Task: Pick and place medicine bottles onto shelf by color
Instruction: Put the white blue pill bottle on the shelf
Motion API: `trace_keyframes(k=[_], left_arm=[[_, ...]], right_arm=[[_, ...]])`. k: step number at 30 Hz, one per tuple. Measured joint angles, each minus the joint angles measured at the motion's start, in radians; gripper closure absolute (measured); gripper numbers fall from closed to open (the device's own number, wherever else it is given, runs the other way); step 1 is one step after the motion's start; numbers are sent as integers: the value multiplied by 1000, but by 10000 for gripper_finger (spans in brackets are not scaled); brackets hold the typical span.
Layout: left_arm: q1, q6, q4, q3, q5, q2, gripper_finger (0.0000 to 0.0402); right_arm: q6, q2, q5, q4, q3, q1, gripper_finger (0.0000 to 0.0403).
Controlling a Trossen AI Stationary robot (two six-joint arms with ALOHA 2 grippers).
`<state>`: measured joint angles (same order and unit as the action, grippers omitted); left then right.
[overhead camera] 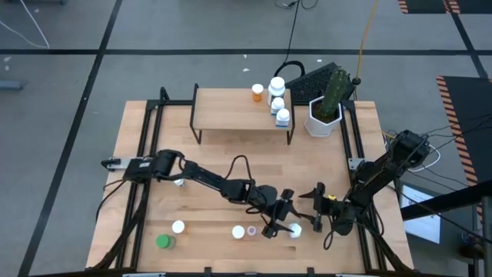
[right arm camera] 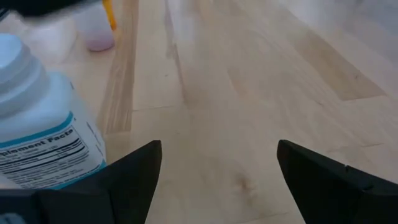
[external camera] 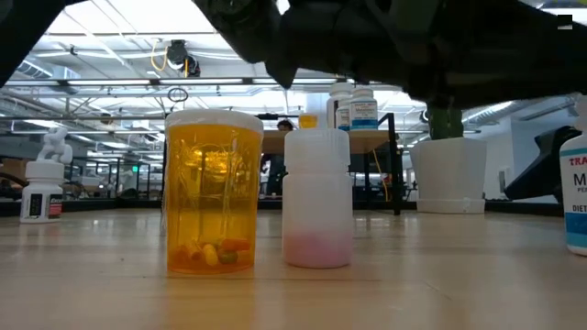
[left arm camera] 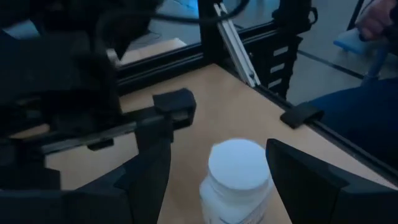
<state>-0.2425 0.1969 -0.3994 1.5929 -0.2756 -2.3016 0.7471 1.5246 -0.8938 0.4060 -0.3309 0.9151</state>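
Your left pincer (overhead camera: 278, 218) hangs spread wide around a white-capped white pill bottle (overhead camera: 295, 230) on the light-wood table (overhead camera: 231, 146). Your right pincer (overhead camera: 317, 206) hovers just beside it, also spread.

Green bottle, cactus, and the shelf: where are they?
Green bottle (overhead camera: 163, 241), high view, on its green cap.
Cactus (overhead camera: 335, 88), high view, on its green stem.
Shelf (overhead camera: 227, 109), high view, on bare board left of the bottles.

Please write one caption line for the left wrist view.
Left gripper, fingers open, straddles a white-capped bottle near the table edge.
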Motion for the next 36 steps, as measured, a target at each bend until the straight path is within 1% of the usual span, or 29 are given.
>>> trace_keyframes(k=[5,7,9,11,17,19,28,31,36], left_arm=[[1,-8,-30,6,-23,-30,135],[1,-22,-32,12,-53,-44,135],[0,-36,-41,38,-81,-68,135],[-4,-51,-37,73,-83,-97,135],[-7,-50,100,192,-82,-166,135],[-7,-42,139,209,-82,-166,135],[4,-34,162,222,-82,-156,137],[16,-56,183,222,-63,-157,158],[42,-106,210,223,-76,-147,225]], right_arm=[[0,0,3,-3,0,-1,90],[0,0,4,-7,0,-1,90],[0,0,4,-8,0,-2,90],[0,0,4,-12,0,-2,90],[8,0,8,-15,0,-2,90],[12,0,8,-17,0,-2,90],[33,0,34,-30,0,-2,90],[48,0,35,-37,0,-2,90],[52,0,35,-42,0,-2,90]])
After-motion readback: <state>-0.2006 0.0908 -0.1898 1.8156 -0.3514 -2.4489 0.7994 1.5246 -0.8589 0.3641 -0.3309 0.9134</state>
